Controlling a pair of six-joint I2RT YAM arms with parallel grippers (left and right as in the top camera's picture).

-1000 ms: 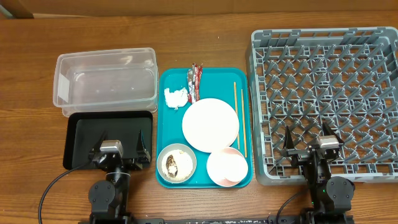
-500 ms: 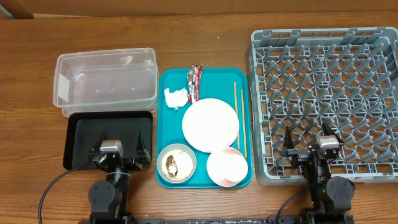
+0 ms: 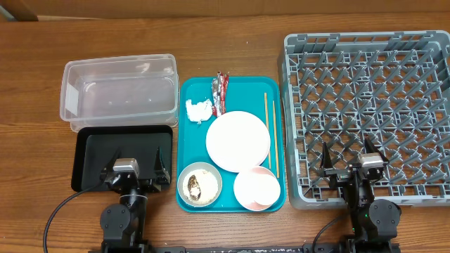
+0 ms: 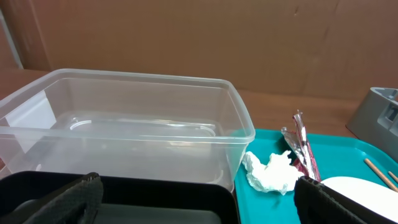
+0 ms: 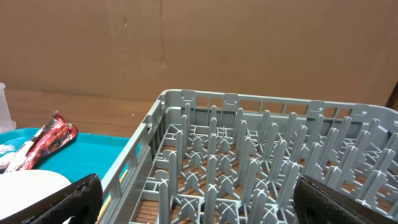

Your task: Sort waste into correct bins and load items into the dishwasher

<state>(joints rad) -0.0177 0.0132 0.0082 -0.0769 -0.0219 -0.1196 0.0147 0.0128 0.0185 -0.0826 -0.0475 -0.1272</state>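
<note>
Both our arms hang with jaws wide and empty: left gripper [image 3: 133,174] over the shallow black tray [image 3: 91,151], right gripper [image 3: 348,161] over the grey lattice dish rack [image 3: 290,112]. Crumpled white tissue [image 3: 198,111], red-and-silver wrapper [image 3: 221,91] and round pale plate [image 3: 238,140] sit on the flat teal tray [image 3: 246,88] between, probably so either arm reaches them.

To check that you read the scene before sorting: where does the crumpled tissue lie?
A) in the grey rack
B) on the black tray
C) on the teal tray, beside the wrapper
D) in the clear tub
C: the overhead view shows the tissue lying on the teal tray, just left of the wrapper.
</note>
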